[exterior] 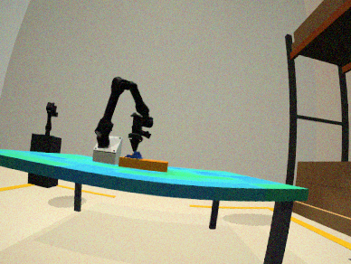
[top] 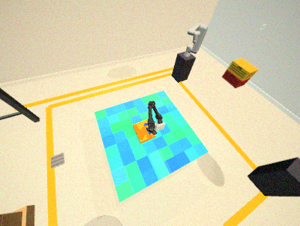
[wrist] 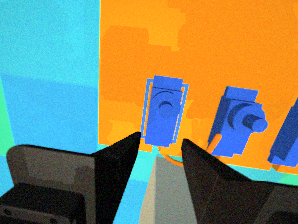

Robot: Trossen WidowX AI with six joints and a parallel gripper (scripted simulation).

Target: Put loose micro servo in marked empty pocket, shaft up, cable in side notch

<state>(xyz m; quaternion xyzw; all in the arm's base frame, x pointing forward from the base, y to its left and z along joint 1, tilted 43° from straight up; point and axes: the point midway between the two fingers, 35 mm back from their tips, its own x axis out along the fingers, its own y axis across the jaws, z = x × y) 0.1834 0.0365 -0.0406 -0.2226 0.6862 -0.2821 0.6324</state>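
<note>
From the top view, your black parallel-jaw gripper (top: 152, 131) (exterior: 135, 150) (wrist: 161, 139) is over a flat orange deck (top: 141, 133) (exterior: 145, 165) (wrist: 210, 30) on a blue-green patchwork table (top: 162, 162) (exterior: 226, 183) (wrist: 47, 107); blue shapes show beside it. In the exterior view, the fingertips point down at blue parts on the deck's near-arm end, too small to separate. In the wrist view, the loose blue box-shaped plastic micro servo (wrist: 164, 112) lies within the pale pocket outline, round shaft side up, its thin orange cable (wrist: 172, 161) curving off the near end. Your fingers stand partly parted, with gaps on both sides, holding nothing. You cannot tell whether both ears are flat. Expect a light, stiff, rather slippery body and a soft, easily snagged cable; if regripping, take the body's long sides, sparing the shaft. Count one deck, one gripper, one visible cable at this servo, and three blue servos, the rightmost cut off.
</note>
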